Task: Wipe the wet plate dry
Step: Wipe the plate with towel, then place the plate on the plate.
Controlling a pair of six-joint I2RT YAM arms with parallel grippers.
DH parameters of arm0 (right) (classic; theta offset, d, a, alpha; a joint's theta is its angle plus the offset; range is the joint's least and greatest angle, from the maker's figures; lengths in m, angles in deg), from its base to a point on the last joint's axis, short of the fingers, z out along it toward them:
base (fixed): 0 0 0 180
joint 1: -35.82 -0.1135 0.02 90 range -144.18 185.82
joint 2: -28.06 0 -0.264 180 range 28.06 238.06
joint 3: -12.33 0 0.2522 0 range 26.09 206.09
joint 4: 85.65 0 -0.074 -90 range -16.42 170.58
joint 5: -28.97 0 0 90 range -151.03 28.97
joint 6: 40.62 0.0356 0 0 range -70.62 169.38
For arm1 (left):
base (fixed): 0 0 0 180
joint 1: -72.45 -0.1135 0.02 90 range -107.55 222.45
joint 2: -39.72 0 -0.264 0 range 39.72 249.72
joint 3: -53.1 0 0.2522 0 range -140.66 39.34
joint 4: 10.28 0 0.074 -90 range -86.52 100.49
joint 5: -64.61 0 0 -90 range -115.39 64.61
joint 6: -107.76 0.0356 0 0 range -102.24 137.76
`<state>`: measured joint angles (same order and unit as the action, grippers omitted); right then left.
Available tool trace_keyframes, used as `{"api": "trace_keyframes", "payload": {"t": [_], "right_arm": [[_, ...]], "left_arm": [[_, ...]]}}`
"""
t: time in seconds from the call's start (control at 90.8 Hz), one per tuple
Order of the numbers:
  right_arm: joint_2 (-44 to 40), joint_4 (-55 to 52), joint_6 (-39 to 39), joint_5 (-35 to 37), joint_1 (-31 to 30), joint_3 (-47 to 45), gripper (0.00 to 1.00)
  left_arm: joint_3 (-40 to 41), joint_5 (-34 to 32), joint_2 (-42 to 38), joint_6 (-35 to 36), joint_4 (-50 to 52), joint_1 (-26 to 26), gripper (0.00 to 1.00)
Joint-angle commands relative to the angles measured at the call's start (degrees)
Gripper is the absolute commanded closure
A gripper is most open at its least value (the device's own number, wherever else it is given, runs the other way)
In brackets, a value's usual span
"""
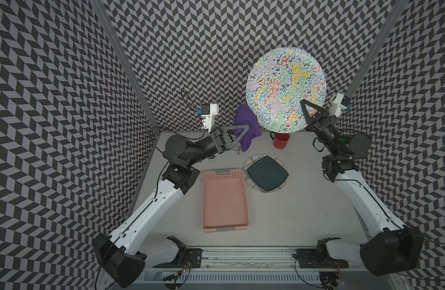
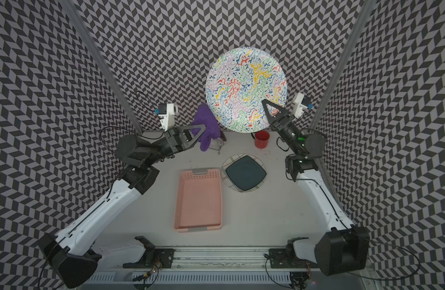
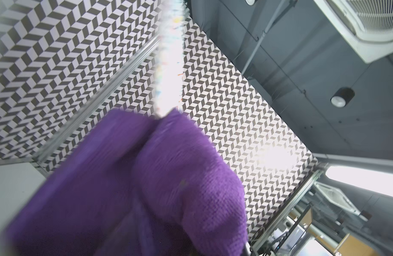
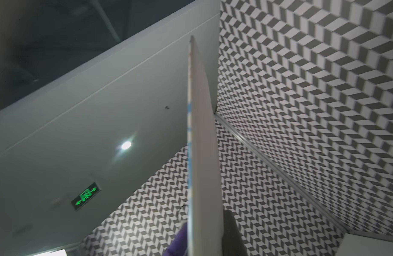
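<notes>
Both aloft: left claw (image 1: 244, 131) sideways on cloth (image 1: 244, 117), right claw (image 1: 303, 104) upward on plate (image 1: 284, 82).

Both top views: high overhead, looking down on whole grey bench (image 1: 304, 213). Wrist cams tilt ceilingward, close-up, sharing squiggle-patterned round plate (image 3: 169, 66) edge-on.

Both arms reach from the near corners toward the far edge of the surface, elbows bent. The left claw (image 1: 245, 128) points inward, toward the right arm, its jaws clamped on a cloth (image 1: 245, 116). The right claw (image 1: 303, 103) tilts up and inward, jaws pinched on the lower rim of a plate (image 1: 285, 85).
</notes>
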<state>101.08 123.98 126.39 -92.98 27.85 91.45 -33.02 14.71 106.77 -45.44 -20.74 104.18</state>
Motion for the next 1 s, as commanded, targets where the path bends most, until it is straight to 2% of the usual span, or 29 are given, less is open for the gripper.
{"api": "trace_keyframes", "payload": {"t": [0.0,0.066,0.165,0.308,0.485,0.606,0.738,0.991], "right_arm": [[-3.98,-18.96,-12.24,6.84,0.45,-2.97,1.0],[-7.02,-26.5,-17.39,11.91,0.4,-5.77,1.0],[-12.87,-36.06,-20.61,18.02,0.37,-11.83,1.0],[-18.86,-39.86,-21.71,20.39,0.35,-23.1,1.0],[-17.2,-37.63,-24.44,17.42,0.39,-30.4,1.0],[-10.02,-35.13,-26.74,12.4,0.4,-30.61,1.0],[-1.78,-28.38,-25.52,7.38,0.08,-30.54,1.0],[8.09,-23.54,-24.67,5.84,-0.99,-30.5,1.0]], "left_arm": [[-2.06,-1.07,-3.37,16.74,14.73,-1.46,1.0],[-3.09,-6.64,-3.87,23.3,25.13,-1.95,1.0],[-5.06,-19.12,-3.81,30.89,38.99,-2.18,1.0],[-3.51,-28.54,-4.27,34.31,46.29,-3.46,1.0],[-0.12,-31.41,-5.09,33.93,46.99,-4.29,1.0],[1.26,-31.77,-5.57,33.46,46.99,-4.44,1.0],[2.44,-31.66,-6.25,32.72,46.54,-4.49,1.0],[3.57,-31.22,-6.88,32.18,46.03,-4.61,1.0]]}}
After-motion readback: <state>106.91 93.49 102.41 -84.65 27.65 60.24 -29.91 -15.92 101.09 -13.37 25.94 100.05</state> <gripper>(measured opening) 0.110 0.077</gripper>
